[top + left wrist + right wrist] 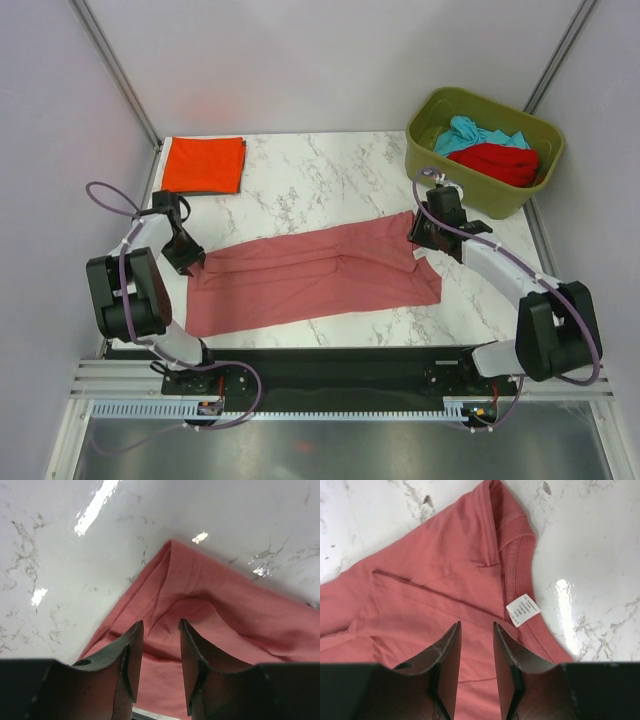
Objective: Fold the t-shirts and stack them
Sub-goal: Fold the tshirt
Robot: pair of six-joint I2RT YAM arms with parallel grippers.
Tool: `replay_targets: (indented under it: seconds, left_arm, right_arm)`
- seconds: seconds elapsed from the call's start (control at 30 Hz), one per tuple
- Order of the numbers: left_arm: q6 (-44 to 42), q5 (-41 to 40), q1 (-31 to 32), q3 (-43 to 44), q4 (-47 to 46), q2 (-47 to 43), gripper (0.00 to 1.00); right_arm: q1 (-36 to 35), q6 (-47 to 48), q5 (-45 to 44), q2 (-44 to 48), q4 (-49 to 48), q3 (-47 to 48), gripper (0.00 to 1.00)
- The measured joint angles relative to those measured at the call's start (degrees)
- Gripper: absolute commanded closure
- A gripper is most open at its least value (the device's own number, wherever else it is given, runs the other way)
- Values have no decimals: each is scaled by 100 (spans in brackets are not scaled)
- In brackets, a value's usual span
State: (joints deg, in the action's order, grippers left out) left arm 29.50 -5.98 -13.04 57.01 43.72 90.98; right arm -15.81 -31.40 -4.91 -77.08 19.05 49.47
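A dusty pink t-shirt (310, 275) lies folded lengthwise in a long band across the marble table (320, 175). My left gripper (190, 262) is down at its left end, jaws partly open with only cloth showing beneath the gap (161, 625). At the band's right end my right gripper (415, 235) is open too, above the collar area (476, 625), near a white label (522, 609). A folded orange-red t-shirt (203, 164) rests at the back left. Teal (475, 134) and bright red (500, 162) t-shirts lie crumpled in the bin.
An olive-green plastic bin (470, 190) stands at the back right corner, just behind the right arm. Grey walls and metal frame posts enclose the table on three sides.
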Motion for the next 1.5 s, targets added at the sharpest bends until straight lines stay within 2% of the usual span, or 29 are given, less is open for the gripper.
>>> replay_targets:
  seconds: [0.23,0.5,0.73,0.9,1.2,1.33,1.4,1.5]
  left_arm:
    - [-2,-109,2,455,-31,627,59]
    - [-11,-168,4,839,-55,863,57]
    - [-48,-444,31,909,-57,610,57]
    - [-61,-448,46,907,-59,614,66]
    - [-70,-402,319,660,-57,575,63]
    - [-66,-203,315,592,-61,422,70]
    - [-61,-83,315,535,-92,391,68]
    - [-37,157,317,343,-105,343,61]
  right_arm:
    - [-11,-39,-275,-1147,-354,173,62]
    - [-11,-186,-684,-1829,-551,238,75]
    - [-9,-411,-1099,-1858,-621,236,80]
    - [107,-551,-1298,-1871,-647,197,82]
    - [420,-680,-1405,-1766,-785,26,82]
    - [492,-680,-1397,-1620,-739,-92,81]
    - [496,-678,-1377,-1563,-713,-111,81]
    - [503,-667,-1305,-1499,-702,-114,81]
